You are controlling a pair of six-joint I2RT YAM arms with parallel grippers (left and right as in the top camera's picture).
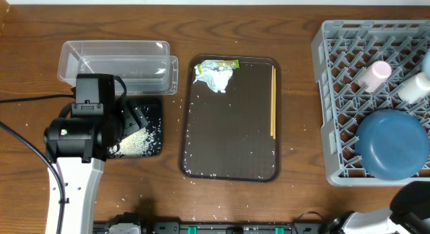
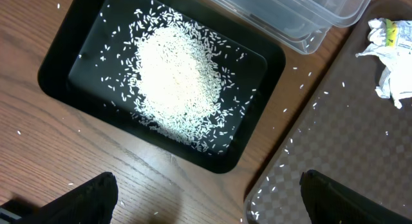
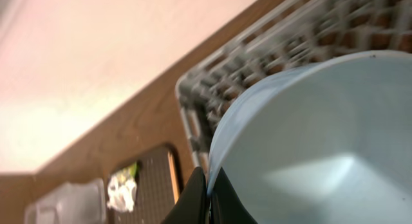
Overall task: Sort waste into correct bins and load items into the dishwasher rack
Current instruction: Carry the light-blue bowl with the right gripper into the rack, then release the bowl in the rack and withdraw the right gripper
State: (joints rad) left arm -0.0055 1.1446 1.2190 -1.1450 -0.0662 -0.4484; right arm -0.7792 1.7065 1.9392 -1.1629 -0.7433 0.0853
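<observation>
1. Currently the dishwasher rack [image 1: 329,79] sits at the desk's right end, holding a pink cup [image 1: 374,74], a white cup [image 1: 413,88] and the blue dish [image 1: 393,143].
2. Right jaws clenched. The dish rim meets their tips in the wrist view, but whether they pinch it cannot be told.
3. Brown tray [image 1: 232,126], centre: chopsticks [image 1: 273,103] along its right edge, tissue [image 1: 216,78] and wrapper [image 1: 220,64] at the far edge, stray grains.
4. Clear tub [image 1: 114,59] far left; black tray [image 2: 58,79] just beside it holds the rice [image 2: 174,82] heap.
5. Left jaws released, wide, over the black tray, grasping nothing.
6. Judgement: tissue next. Descend straight, pinch its bulk, keep clear of the touching wrapper.
7. Wrapper print green-yellow, unreadable; no other writing.
</observation>
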